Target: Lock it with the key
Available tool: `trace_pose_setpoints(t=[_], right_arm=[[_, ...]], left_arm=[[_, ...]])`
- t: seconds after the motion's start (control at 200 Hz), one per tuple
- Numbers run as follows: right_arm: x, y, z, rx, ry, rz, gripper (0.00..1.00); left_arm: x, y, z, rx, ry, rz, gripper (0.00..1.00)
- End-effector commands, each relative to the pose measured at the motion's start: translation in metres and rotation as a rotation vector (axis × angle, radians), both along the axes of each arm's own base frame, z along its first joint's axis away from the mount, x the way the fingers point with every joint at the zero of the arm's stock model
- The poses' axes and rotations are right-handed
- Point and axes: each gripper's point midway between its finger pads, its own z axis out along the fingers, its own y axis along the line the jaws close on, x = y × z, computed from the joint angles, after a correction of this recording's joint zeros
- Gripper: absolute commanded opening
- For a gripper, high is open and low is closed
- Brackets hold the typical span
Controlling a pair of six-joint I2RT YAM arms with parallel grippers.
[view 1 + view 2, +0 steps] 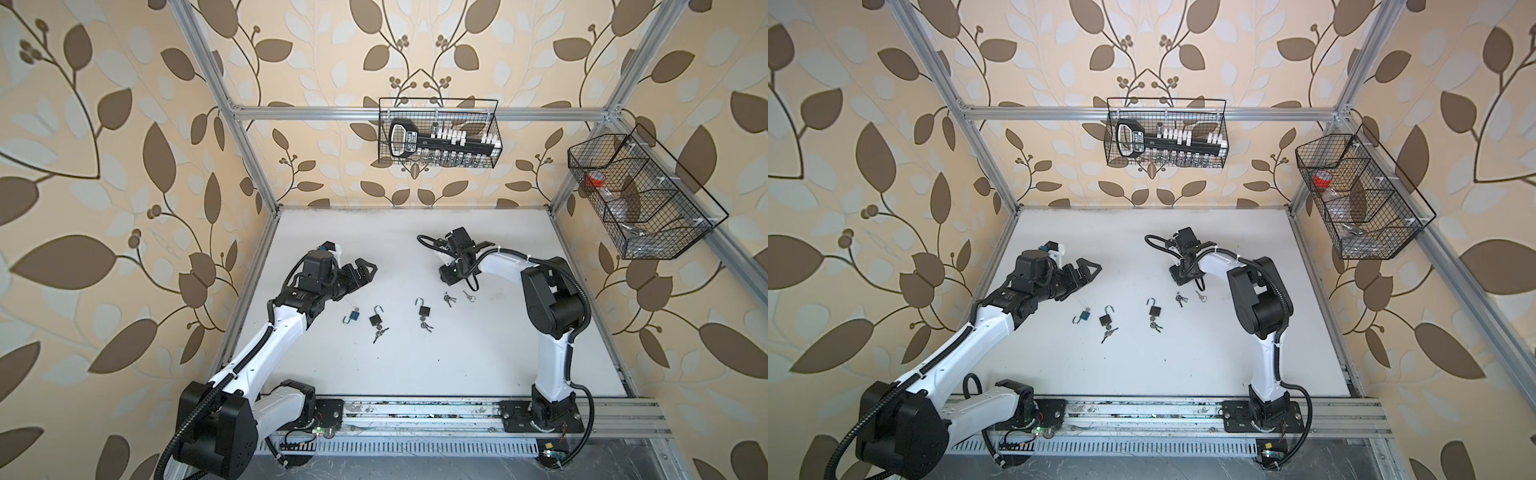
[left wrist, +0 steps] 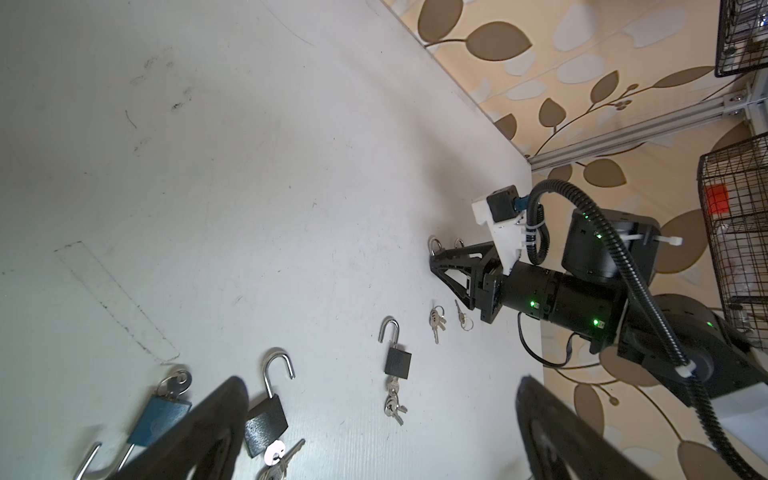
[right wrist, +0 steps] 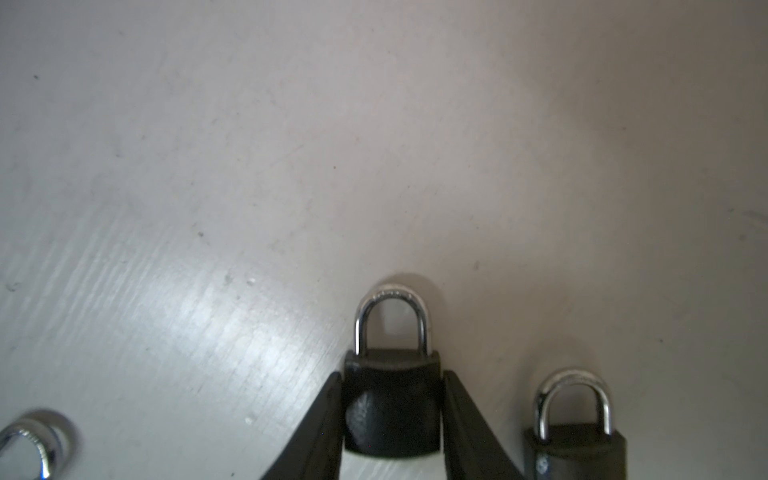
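Observation:
My right gripper (image 3: 392, 376) is partly open around the body of a black padlock (image 3: 390, 411) with its shackle closed, low on the white table (image 1: 415, 365). A second closed padlock (image 3: 575, 453) lies beside it. From above, the right gripper (image 1: 451, 274) hides both. Near it lie a key bunch (image 1: 447, 298) and a single key (image 1: 468, 296). Towards the left, a black padlock (image 1: 424, 309), another black padlock (image 1: 376, 319) and a blue padlock (image 1: 354, 316) lie with open shackles and keys in them. My left gripper (image 1: 361, 270) hovers open above the blue one, holding nothing.
A wire basket (image 1: 438, 133) with a large key-shaped rack hangs on the back wall. Another wire basket (image 1: 640, 195) hangs on the right frame. Aluminium posts edge the table. A black padlock's open shackle (image 3: 33, 436) shows at the right wrist view's edge.

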Motion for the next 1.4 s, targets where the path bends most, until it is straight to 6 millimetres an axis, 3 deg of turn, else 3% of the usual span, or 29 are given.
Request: trace_pose_setpoints(t=[0.0,0.23,0.33,0.455,0.595,0.77,0.825,0.925,1.18,1.394], right_arm=[[-0.008,0.001,-0.012,-0.022,0.051,0.022,0.42],[-0.003,0.002,-0.004,-0.019,0.031,0.015,0.44],[0.003,0.005,0.018,0.005,-0.015,0.007,0.45],[0.009,0.008,0.063,0.055,-0.129,-0.050,0.47],[-0.020,0.026,0.086,0.146,-0.209,-0.148,0.48],[-0.078,0.052,0.068,0.171,-0.174,-0.283,0.48],[-0.089,0.050,0.062,0.169,-0.167,-0.358,0.49],[-0.110,0.065,0.051,0.224,-0.115,-0.419,0.49],[-0.123,0.092,0.028,0.178,-0.072,-0.428,0.53],[-0.122,0.089,0.007,0.084,-0.057,-0.440,0.55]], left_arm=[[0.000,0.002,0.014,-0.007,-0.029,0.011,0.99],[-0.005,0.010,0.009,0.025,-0.016,0.035,0.99],[-0.008,0.011,0.015,0.062,-0.018,0.014,0.99],[-0.015,0.024,0.021,0.178,0.006,0.036,0.99],[-0.030,0.022,0.027,0.273,-0.014,0.013,0.99],[-0.051,-0.004,0.016,0.276,-0.040,-0.052,0.99],[-0.056,-0.017,0.010,0.243,-0.036,-0.080,0.99],[-0.059,-0.029,-0.002,0.172,-0.011,-0.098,0.99],[-0.049,0.009,-0.008,0.068,0.026,0.050,0.99],[-0.047,0.032,-0.007,0.029,0.038,0.088,0.99]])
